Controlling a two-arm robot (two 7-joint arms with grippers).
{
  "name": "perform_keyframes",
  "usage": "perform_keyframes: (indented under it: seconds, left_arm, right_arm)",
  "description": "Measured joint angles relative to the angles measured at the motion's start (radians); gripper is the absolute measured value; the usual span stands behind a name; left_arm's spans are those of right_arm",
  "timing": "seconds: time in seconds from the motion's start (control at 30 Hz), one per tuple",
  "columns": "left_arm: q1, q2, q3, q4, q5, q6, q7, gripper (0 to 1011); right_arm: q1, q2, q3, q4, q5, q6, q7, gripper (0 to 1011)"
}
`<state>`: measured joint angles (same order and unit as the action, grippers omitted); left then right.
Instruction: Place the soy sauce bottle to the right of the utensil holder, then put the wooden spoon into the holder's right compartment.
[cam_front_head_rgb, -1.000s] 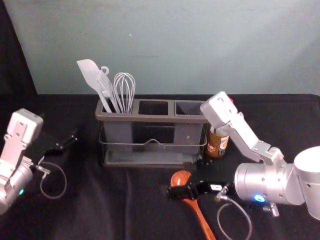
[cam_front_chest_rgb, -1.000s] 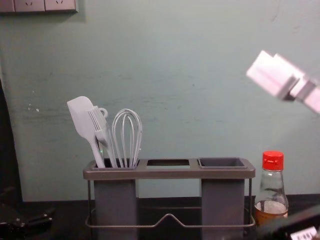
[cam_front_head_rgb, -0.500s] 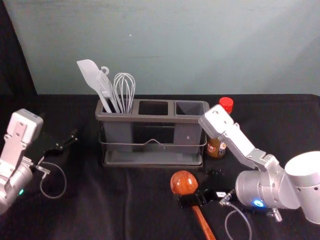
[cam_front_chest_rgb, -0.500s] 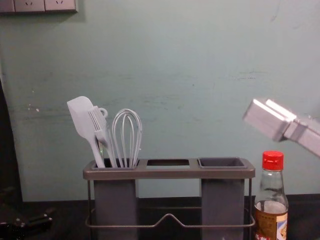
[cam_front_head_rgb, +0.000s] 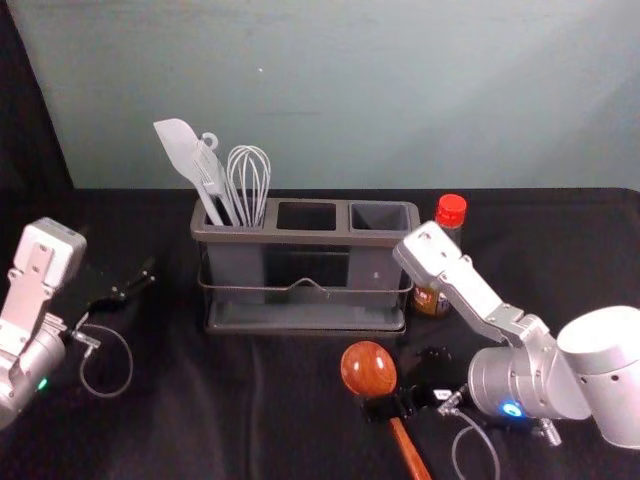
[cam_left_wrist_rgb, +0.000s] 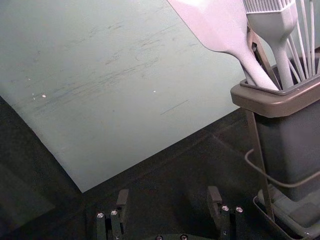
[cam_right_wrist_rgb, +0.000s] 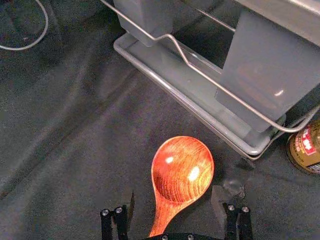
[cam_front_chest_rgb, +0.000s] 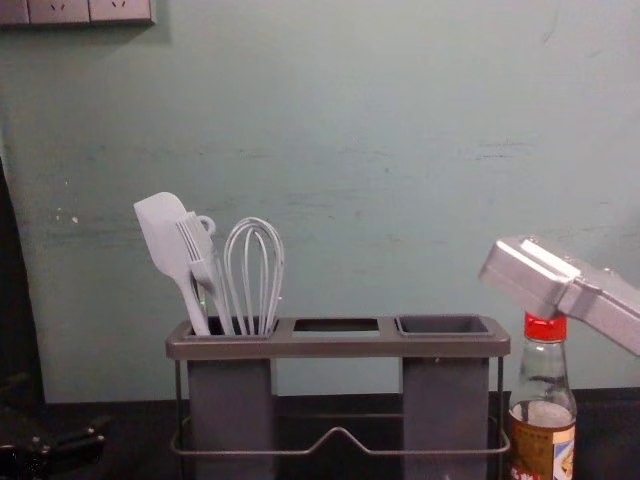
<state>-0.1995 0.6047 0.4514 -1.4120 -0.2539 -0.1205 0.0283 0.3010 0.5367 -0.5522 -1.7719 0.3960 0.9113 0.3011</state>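
head view: right gripper (cam_front_head_rgb: 398, 383) over wooden spoon (cam_front_head_rgb: 367, 366), left gripper (cam_front_head_rgb: 122, 258) left of holder (cam_front_head_rgb: 300, 238), both with jaws apart

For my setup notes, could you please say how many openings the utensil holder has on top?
3: left opening, holding white utensils; middle opening; right opening, nearest the soy sauce bottle.

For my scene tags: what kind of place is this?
Probably a robot test station set up as a kitchen counter: a utensil holder with whisk and spatula, a soy sauce bottle, and a black cloth laid before a plain wall.
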Motion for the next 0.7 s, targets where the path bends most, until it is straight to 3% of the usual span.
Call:
perform_keyframes:
  seconds: [0.7]
  left_arm:
    - [0.000, 0.000, 0.000, 0.000, 0.000, 0.000, 0.000, 1012]
  right_arm:
    - [0.056, -0.056, -0.035, 0.095, -0.080, -0.023, 0.041, 1000]
